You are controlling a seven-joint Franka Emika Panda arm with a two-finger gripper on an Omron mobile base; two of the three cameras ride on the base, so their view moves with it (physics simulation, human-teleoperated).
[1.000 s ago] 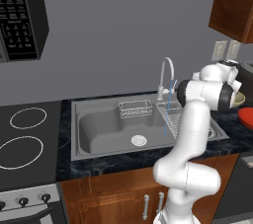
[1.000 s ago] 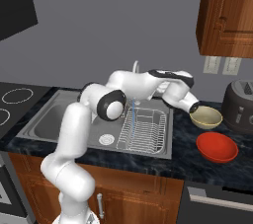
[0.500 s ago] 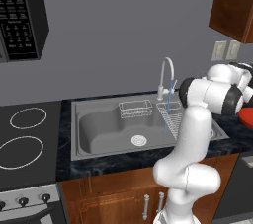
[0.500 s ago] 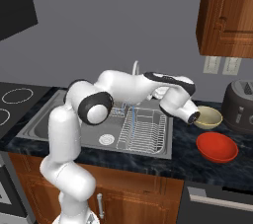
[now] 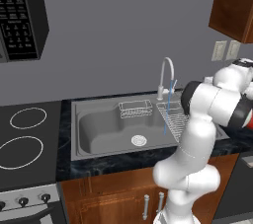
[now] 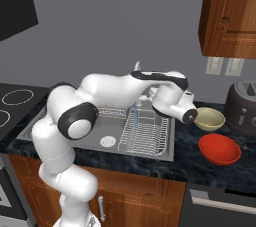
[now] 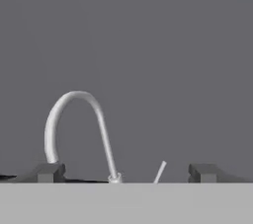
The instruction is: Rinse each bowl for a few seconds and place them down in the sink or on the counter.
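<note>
Jaws spread wide and empty, our gripper (image 7: 125,172) hung beside the tan bowl (image 6: 209,119) while water ran at the tap (image 5: 167,74); we judged both bowls, tan and red bowl (image 6: 219,148), on the counter (image 6: 200,163), unrinsed.

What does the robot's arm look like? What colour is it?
The arm is glossy white, made of fat rounded tube pieces, with round black caps and dark bands at its joints. Its tool ends in two small dark grey blocky fingertips. No cables or markings show.
</note>
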